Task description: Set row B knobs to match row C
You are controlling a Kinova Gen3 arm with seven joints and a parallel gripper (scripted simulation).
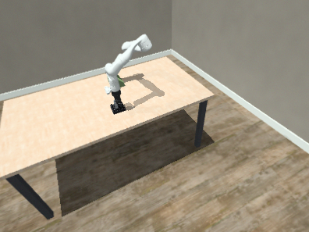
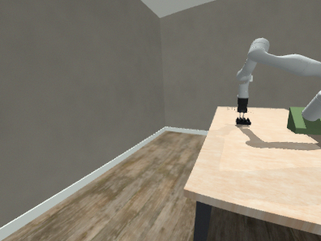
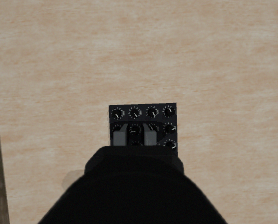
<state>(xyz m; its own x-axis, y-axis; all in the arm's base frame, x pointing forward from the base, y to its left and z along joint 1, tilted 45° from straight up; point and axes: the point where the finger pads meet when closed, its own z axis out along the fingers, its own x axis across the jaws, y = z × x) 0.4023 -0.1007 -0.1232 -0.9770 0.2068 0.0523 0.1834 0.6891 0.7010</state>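
Observation:
The black knob box (image 1: 118,109) (image 2: 243,122) (image 3: 143,106) stands on the table, nearly square in the wrist view. Its far row shows four knobs; the lines on the left three seem to point lower right. Two more knobs show at the right, below that row. My gripper (image 2: 241,117) (image 3: 135,130) points down, its fingers apart on either side of a second-row knob from the top, second from left; that knob's line looks roughly sideways. Whether the fingers touch it cannot be told. The gripper hides the nearer part of the box. Printed names and socket cannot be made out.
The wooden table (image 1: 58,120) (image 2: 259,157) carries the box near one long edge. A green block (image 1: 121,81) (image 2: 297,121) stands by the arm's base. The arm (image 1: 122,59) (image 2: 292,62) reaches over the table and casts a shadow.

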